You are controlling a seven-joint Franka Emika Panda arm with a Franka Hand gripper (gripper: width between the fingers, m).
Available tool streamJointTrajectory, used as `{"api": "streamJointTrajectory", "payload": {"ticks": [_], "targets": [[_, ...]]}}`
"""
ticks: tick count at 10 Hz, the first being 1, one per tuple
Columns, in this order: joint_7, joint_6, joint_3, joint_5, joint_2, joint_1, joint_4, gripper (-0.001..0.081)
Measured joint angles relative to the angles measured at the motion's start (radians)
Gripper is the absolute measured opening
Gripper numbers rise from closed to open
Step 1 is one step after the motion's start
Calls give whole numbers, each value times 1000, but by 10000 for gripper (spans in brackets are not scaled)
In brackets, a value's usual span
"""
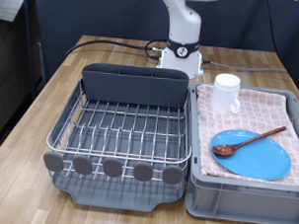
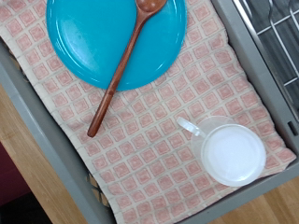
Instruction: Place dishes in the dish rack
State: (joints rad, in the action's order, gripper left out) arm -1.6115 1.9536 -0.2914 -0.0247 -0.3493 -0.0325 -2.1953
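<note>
Wooden table (image 1: 52,89), end effector unseen, plate (image 2: 103,37), spoon (image 2: 126,61), mug (image 2: 229,149) crated.

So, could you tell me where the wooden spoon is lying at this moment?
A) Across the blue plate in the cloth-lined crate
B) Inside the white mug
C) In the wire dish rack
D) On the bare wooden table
A: the wooden spoon lies across the blue plate on the checkered cloth in the crate.

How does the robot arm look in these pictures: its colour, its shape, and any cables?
Only the lower white, rounded arm shows in the exterior view, above a white base with a dark round mark. A black cable runs from it along the wooden table. The gripper is not visible.
</note>
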Motion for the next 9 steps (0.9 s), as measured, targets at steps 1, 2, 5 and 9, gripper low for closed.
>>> {"api": "streamJointTrajectory", "payload": {"ticks": [1,2,5,9], "targets": [[-44,7,-10,5,26,3,19,803],[-34,6,-8,5,26,3,19,803],[-31,7,-20,20,28,0,24,803],[-110,10,-67,73,69,0,67,803]]}}
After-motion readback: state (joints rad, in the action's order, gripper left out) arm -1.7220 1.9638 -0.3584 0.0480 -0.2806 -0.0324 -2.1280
